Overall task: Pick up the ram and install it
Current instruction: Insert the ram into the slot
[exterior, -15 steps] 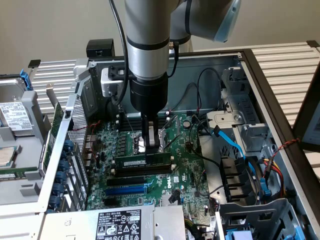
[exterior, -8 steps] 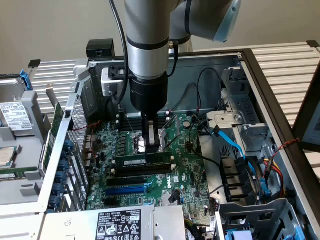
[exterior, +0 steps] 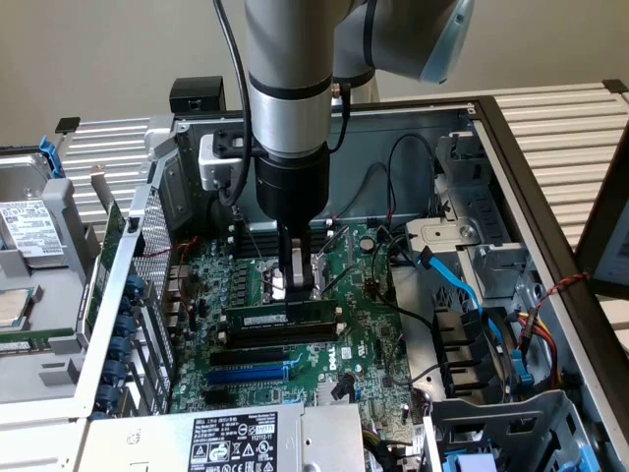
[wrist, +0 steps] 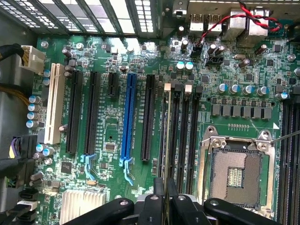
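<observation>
The ram [exterior: 257, 319], a long dark-green stick with a white label strip, stands on its edge along the black memory slots [exterior: 280, 339] on the motherboard. My gripper [exterior: 297, 287] comes straight down on its middle and is shut on its top edge. In the wrist view the ram [wrist: 166, 131] shows edge-on as a thin line beside the black slots with white end clips [wrist: 180, 131], and it runs in between my gripper's [wrist: 165, 194] black fingers. Whether it is seated in a slot I cannot tell.
The long blue slot [exterior: 251, 374] [wrist: 129, 117] lies parallel a little way off. The open CPU socket [wrist: 234, 173] is on the slots' other side. Blue cables [exterior: 462, 285] and drive bays fill the exterior view's right. A labelled power supply [exterior: 231, 442] sits in front, and case walls surround the board.
</observation>
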### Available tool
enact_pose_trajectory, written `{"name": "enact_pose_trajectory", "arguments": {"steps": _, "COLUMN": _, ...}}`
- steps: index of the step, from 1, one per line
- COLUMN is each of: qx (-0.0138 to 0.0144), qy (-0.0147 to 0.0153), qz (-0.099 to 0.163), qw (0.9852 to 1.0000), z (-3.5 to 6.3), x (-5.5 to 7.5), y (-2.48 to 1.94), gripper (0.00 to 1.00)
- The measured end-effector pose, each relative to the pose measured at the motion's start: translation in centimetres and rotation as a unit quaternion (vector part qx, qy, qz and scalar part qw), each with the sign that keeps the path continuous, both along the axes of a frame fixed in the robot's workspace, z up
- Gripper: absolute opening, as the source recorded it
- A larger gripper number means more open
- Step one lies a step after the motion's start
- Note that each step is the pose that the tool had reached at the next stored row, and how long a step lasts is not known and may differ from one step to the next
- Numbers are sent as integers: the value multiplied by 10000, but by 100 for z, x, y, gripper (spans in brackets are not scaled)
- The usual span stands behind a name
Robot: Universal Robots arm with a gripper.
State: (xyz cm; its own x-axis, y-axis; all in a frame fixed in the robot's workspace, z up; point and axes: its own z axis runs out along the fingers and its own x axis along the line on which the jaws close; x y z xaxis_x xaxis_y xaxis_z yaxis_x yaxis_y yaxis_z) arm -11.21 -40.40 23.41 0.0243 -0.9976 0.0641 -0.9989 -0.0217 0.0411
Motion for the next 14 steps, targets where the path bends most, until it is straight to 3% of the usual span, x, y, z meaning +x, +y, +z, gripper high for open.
{"name": "enact_pose_trajectory", "arguments": {"steps": 6, "qx": -2, "qy": -3, "qz": -28, "qw": 10000, "z": -5, "x": -7, "y": 0, "gripper": 14}}
{"name": "enact_pose_trajectory", "arguments": {"steps": 10, "qx": -8, "qy": -30, "qz": -28, "qw": 10000, "z": -13, "x": -9, "y": 0, "gripper": 14}}
{"name": "enact_pose_trajectory", "arguments": {"steps": 14, "qx": -16, "qy": -37, "qz": -32, "qw": 10000, "z": -14, "x": -13, "y": 0, "gripper": 14}}
